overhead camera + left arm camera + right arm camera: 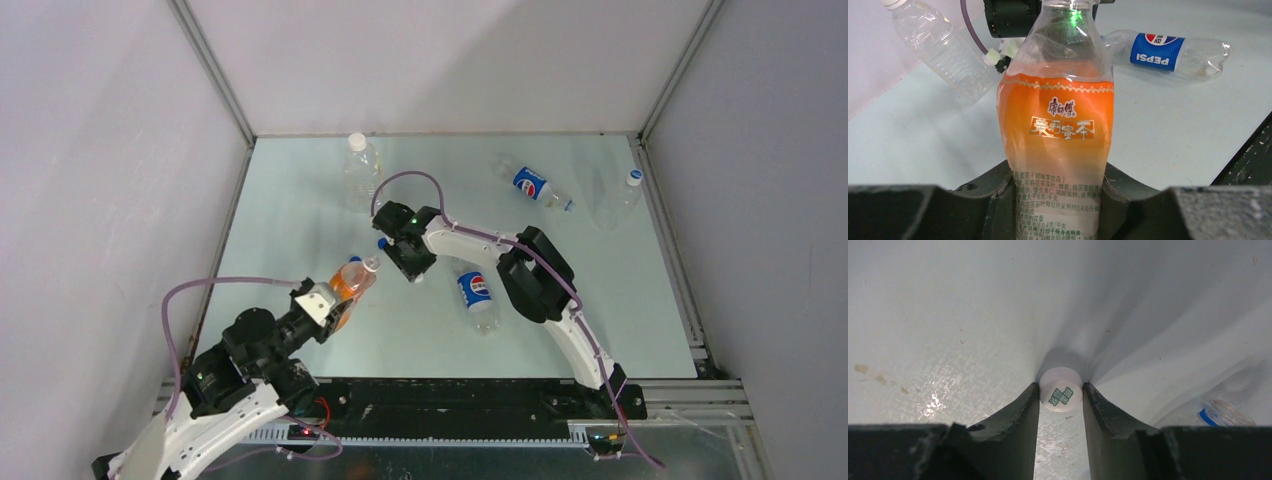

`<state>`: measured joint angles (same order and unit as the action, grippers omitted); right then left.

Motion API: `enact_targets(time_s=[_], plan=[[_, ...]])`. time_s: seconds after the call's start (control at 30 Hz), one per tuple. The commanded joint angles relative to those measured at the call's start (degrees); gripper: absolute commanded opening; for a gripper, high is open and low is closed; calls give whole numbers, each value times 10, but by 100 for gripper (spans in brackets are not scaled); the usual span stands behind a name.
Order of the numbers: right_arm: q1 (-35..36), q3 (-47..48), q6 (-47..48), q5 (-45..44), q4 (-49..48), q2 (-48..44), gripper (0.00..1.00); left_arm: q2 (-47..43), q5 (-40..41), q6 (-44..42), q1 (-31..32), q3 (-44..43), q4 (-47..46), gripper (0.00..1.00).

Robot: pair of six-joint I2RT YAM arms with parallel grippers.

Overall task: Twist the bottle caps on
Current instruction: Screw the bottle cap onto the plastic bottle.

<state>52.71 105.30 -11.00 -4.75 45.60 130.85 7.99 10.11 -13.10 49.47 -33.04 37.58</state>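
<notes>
2 grippers split the work: the left gripper (1058, 187) clamps the orange-labelled clear plastic bottle (1058, 120), tilted, probably to steady it for capping; the right gripper (1061, 399) pinches the small white round plastic cap (1061, 390) on the pale table (948, 315).

Bare desk (285, 225) at the left and near right; bottles crowd the middle.
The tilted orange bottle (350, 280) in the left gripper (335, 303) leans close to the right gripper (408, 265), which pinches a white cap (1061, 396). A lying cola bottle (478, 292) blocks its right side, and an upright clear bottle (361, 170) stands behind.
</notes>
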Motion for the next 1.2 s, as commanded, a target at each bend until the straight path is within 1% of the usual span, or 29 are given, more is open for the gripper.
enact_targets(time_s=[0.0, 0.1, 0.17, 0.23, 0.37, 0.53, 0.57, 0.73, 0.8, 0.9, 0.97, 1.0, 1.07, 1.17], plan=[[-2, 10, -4, -11, -4, 3, 34, 14, -18, -8, -3, -18, -14, 4], [-1, -22, -4, -2, -23, -23, 19, 22, -27, -6, -3, -16, -20, 2], [-1, -48, -3, 5, -37, -53, 12, 32, -35, -4, -3, -14, -28, 0], [-3, -78, 0, 10, -50, -89, 9, 40, -46, -3, -3, -11, -37, 0], [-8, -148, 16, 36, -81, -202, 5, 61, -68, -6, -3, -4, -55, 0], [-24, -249, 52, 106, -117, -329, 4, 83, -95, -15, -3, 5, -94, 0], [-26, -258, 57, 122, -119, -365, 4, 90, -107, -20, -3, 6, -100, 0], [-49, -316, 97, 184, -125, -479, 4, 140, -169, -29, -13, 4, -139, 0], [-66, -333, 106, 233, -127, -522, 4, 162, -202, -31, -25, 3, -154, 0], [-96, -355, 125, 288, -126, -587, 4, 196, -270, -33, -48, -2, -180, 0], [-119, -362, 141, 331, -120, -620, 4, 223, -319, -29, -84, -8, -192, 0], [-132, -362, 146, 357, -113, -638, 5, 244, -340, -28, -93, -16, -193, 0], [-146, -363, 166, 385, -100, -664, 5, 276, -415, -32, -120, -32, -190, 0], [-152, -366, 227, 421, -86, -694, 7, 313, -464, -47, -140, -64, -172, 0]])
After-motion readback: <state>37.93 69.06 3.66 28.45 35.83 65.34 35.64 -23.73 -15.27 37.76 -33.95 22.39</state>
